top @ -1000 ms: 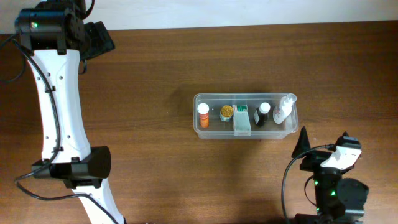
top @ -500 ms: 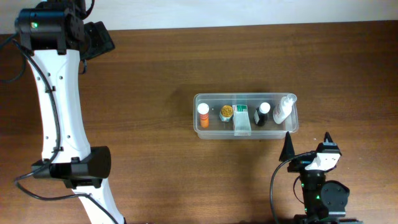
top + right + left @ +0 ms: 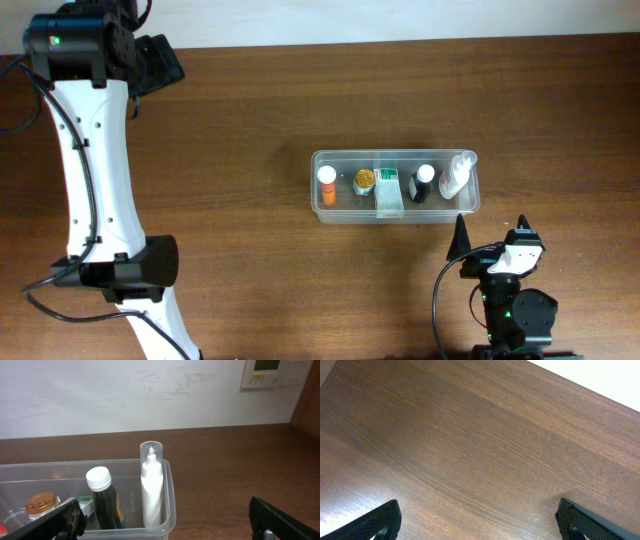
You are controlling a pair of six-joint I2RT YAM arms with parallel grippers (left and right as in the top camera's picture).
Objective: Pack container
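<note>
The brown wood-grain table (image 3: 250, 120) lies broad and matte. Right of its centre sits the container (image 3: 395, 153), long, clear plastic, round-cornered and rimmed, just ahead of the right gripper (image 3: 493, 236), whose black fingers stand apart. The left gripper (image 3: 477, 520) is also spread, over wood. Inside the container stand a slim white nozzle bottle (image 3: 151, 485), a dark white-capped bottle (image 3: 102, 502) and a gold-lidded jar (image 3: 40, 504).

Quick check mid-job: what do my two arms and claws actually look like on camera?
The left arm is a long white link with black joint housings, a green status light and thin black cables. The right arm is mostly black with a white wrist cover, small green lights and a looping black cable. Left claw and right claw have black, textured fingers.
</note>
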